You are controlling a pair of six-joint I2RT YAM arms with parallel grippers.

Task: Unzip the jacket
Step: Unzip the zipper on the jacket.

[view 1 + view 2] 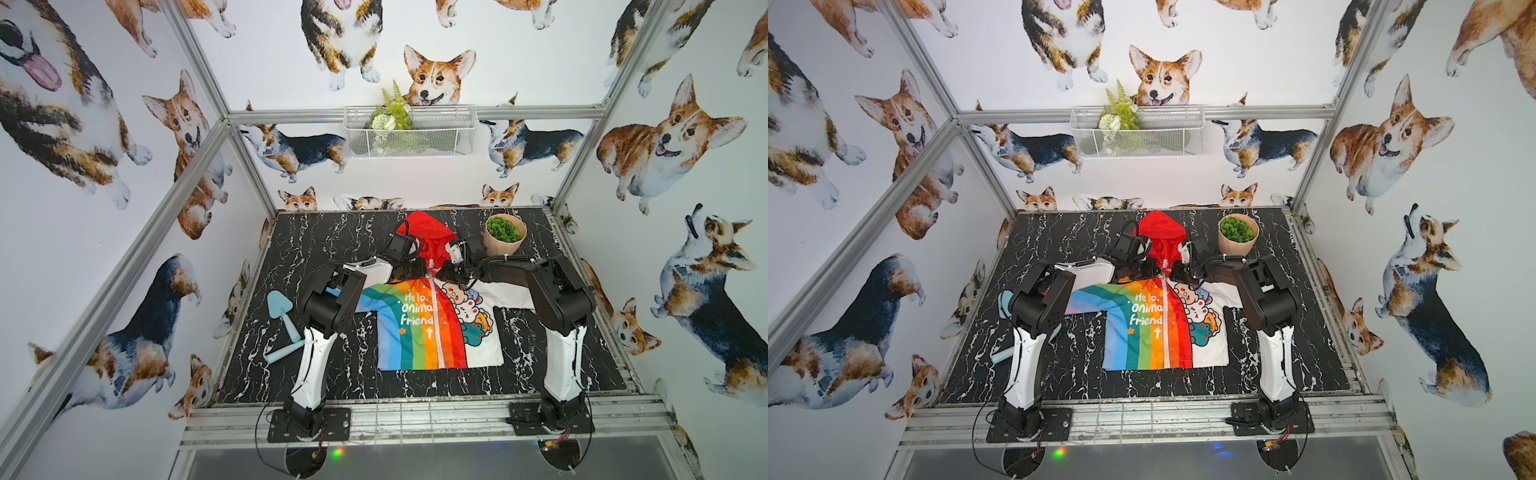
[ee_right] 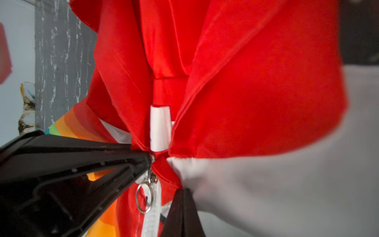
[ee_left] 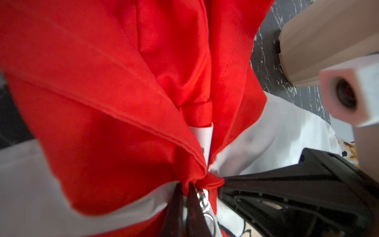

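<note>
Half rainbow, half white, the jacket (image 1: 419, 328) lies zipped flat.

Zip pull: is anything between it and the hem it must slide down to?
Nothing visible. The ring pull hangs free by the left hand and right hand, and the zip runs uncovered down the jacket to the hem.
</note>
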